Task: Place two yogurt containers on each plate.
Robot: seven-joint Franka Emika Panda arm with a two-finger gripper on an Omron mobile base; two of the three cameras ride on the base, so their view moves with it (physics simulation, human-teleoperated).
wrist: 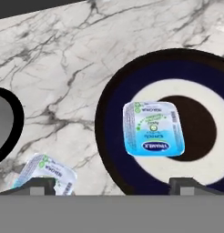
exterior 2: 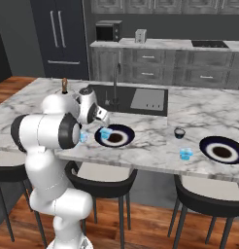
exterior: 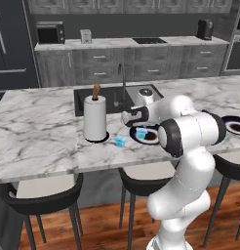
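Light-blue yogurt cup with a whitish foil lid (wrist: 153, 129) sits on the dark navy round plate with its white ring (wrist: 132, 77), left of centre. Gripper (wrist: 114, 185) hovers above, jaws wide, holding nothing. Second yogurt cup (wrist: 44, 175) lies on the marble counter (wrist: 63, 59) at 8 o'clock.

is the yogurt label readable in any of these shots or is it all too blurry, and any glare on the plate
Hand view: the yogurt container on the plate shows a soft label, its large brand name, VINAMILK, readable; no glare on the plate. Left base view: the container on the counter is a small blue smudge. Right base view: the cup near the far plate is equally coarse.
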